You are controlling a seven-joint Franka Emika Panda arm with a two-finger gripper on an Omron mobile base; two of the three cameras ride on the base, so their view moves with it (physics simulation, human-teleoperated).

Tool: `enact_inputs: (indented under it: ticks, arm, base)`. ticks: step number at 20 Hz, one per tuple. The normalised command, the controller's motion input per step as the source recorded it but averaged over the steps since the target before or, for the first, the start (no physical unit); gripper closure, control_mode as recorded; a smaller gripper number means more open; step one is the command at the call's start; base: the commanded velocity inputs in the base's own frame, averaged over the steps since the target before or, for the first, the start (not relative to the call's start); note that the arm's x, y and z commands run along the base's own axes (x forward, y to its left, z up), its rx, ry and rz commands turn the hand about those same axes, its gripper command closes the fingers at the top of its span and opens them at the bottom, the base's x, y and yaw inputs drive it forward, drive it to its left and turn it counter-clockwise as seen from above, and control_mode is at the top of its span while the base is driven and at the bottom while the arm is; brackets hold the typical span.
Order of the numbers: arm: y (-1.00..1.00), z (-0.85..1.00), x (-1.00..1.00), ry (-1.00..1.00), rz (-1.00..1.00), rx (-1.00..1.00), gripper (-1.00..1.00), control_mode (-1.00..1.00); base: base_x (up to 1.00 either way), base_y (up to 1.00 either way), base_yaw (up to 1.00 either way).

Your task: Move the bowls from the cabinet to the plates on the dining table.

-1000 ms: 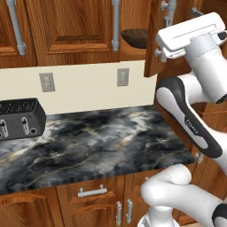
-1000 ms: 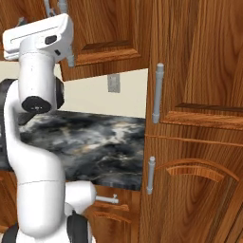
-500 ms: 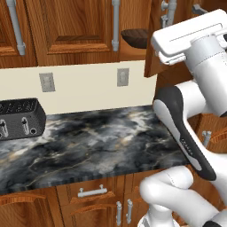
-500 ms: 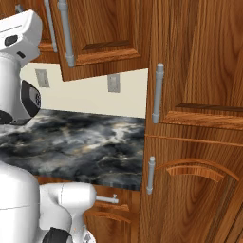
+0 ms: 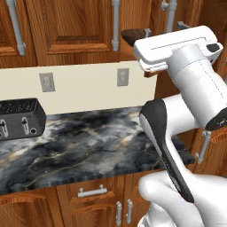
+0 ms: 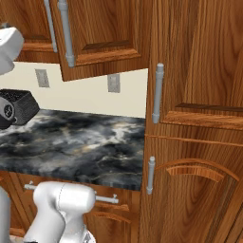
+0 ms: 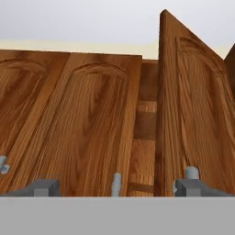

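The dark brown bowl point(image 5: 132, 36) peeks out of the cabinet point(image 5: 84, 26), just left of my white hand in the left base view. In the hand view my gripper point(image 7: 117, 188) is open, its fingertips point(image 7: 43, 187) spread wide with nothing between them. It faces the cabinet point(image 7: 92, 124) from below; one door point(image 7: 193, 114) stands ajar, and bare shelves point(image 7: 144, 124) show in the gap. The pale bowl, the plates and the dining table are out of view.
A black toaster point(image 5: 17, 117) stands at the left of the marble worktop point(image 5: 88, 150), against a cream wall with sockets point(image 5: 122, 76). A tall wooden unit point(image 6: 199, 118) with grey bar handles closes off the right side. Drawers point(image 5: 93, 193) lie below the worktop.
The arm has swung left and nearer the camera in the left base view, and has nearly left the right base view. The gripper stays open. The scene itself has not shifted.
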Motion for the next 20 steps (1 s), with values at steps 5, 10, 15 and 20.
enact_inputs:
  ticks: [5,10,15,20]
  arm:
    - [0.19,-0.34,0.00,0.30,-0.04,0.11,-1.00,-1.00]
    - [0.15,-0.28,0.00,0.28,-0.03,0.09,-1.00,-1.00]
    - [0.04,-0.26,0.00,0.29,-0.05,0.06,-1.00,-1.00]
    - [0.00,-0.36,0.01,0.31,-0.08,0.00,-1.00,-1.00]
  base:
    - [0.00,0.00,0.00]
    - [0.00,0.00,0.00]
    - [0.00,0.00,0.00]
    - [0.00,0.00,0.00]
